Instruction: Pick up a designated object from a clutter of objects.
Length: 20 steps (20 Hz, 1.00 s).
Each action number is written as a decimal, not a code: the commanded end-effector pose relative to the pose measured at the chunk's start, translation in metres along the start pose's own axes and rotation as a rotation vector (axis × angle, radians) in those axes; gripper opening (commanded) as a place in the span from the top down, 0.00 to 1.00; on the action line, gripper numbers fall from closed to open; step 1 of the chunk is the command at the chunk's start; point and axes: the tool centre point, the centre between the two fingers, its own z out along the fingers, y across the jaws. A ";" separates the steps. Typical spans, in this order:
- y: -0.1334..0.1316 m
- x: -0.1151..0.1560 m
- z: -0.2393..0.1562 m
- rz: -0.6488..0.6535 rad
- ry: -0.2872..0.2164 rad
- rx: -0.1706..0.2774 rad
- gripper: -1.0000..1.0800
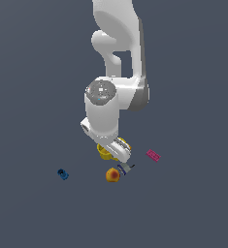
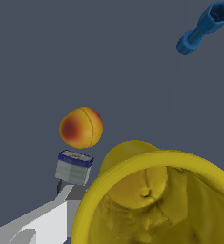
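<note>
The white Panda arm (image 1: pixel 110 92) reaches down over the dark grey counter (image 1: pixel 33 208), its wrist low above the clutter. In the wrist view a large yellow cup (image 2: pixel 132 205), the designated one, fills the foreground, open top toward the camera, with a smaller yellow cup (image 2: pixel 127 157) right behind it, touching or overlapping. In the exterior view the yellow cups (image 1: pixel 105 152) sit half hidden under the hand. Just beside them lie the orange-red fruit (image 2: pixel 81 127) and a grey-blue clamp-like piece (image 2: pixel 74 167); the pink brick (image 1: pixel 153 155) and blue piece (image 2: pixel 201 28) lie apart. One finger (image 2: pixel 42 224) shows; whether the fingers are apart or together I cannot tell. The large cup is probably light, rigid and slick; pinching across its rim wall looks safest.
</note>
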 end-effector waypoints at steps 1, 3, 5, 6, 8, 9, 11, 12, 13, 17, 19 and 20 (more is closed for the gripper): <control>-0.001 -0.016 -0.020 0.000 0.001 0.001 1.00; -0.002 -0.028 -0.036 0.000 0.001 0.001 1.00; -0.002 -0.041 -0.052 0.000 0.002 0.001 1.00; -0.003 -0.047 -0.060 0.000 0.002 0.001 1.00; -0.003 -0.060 -0.076 0.000 0.002 0.000 1.00; -0.004 -0.067 -0.085 0.000 0.002 0.000 1.00; -0.005 -0.080 -0.102 0.000 0.003 0.000 1.00; -0.005 -0.087 -0.111 0.000 0.003 -0.001 1.00; -0.006 -0.094 -0.120 0.000 0.003 -0.001 1.00; -0.008 -0.122 -0.157 0.000 0.004 -0.002 1.00; -0.009 -0.135 -0.174 0.000 0.004 -0.002 1.00; -0.009 -0.142 -0.182 0.001 0.005 -0.002 1.00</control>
